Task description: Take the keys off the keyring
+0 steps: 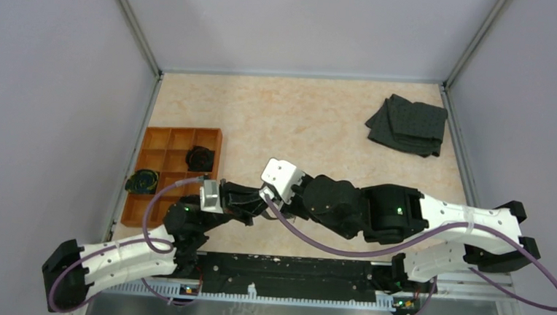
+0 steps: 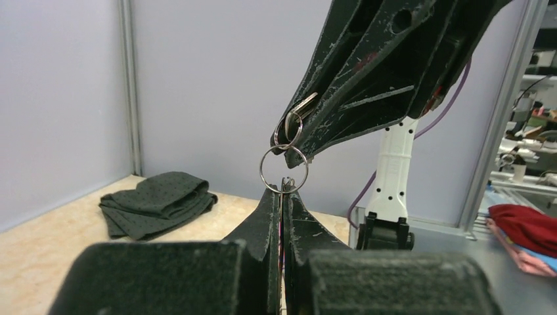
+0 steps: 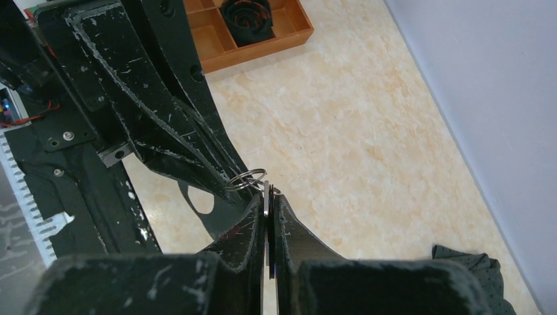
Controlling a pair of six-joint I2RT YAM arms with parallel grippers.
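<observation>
In the left wrist view my left gripper [image 2: 282, 191] is shut on the bottom of the keyring [image 2: 261, 168], a thin round silvery ring held upright. A smaller ring [image 2: 277, 134] links it to a silvery key [image 2: 304, 104] above. My right gripper [image 2: 289, 142] reaches down from above and is shut on that key. In the right wrist view my right gripper [image 3: 268, 199] pinches the flat key [image 3: 267, 205] edge-on, with the rings [image 3: 250, 174] just beyond and the left gripper's fingers [image 3: 217, 172] coming from the upper left. In the top view the two grippers [image 1: 261, 200] meet in front of the bases and hide the rings.
An orange compartment tray [image 1: 155, 140] lies at the left with black rounded lumps [image 1: 201, 158] in it. A dark folded cloth [image 1: 409, 125] lies at the back right, also in the left wrist view [image 2: 157, 203]. Grey walls enclose the table.
</observation>
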